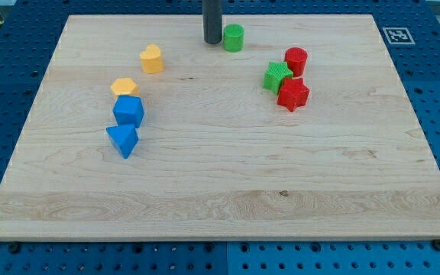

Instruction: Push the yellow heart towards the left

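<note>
Your arm ends in a plain dark rod with nothing to spread or pinch; my tip rests on the pale wooden board near the view's top edge, and the rod's upper part is cut off by the frame. Just beside the tip, on the view's right, stands a small green cylinder with a ribbed side. The yellow heart lies well apart to the view's left of the tip, slightly lower, a matte block with a notched top. Below it sit a yellow hexagon, a blue cube-like block whose exact shape is hard to make out, and a blue triangle, close together in a column. On the view's right, a red cylinder, a green star and a red star cluster tightly, seemingly touching.
</note>
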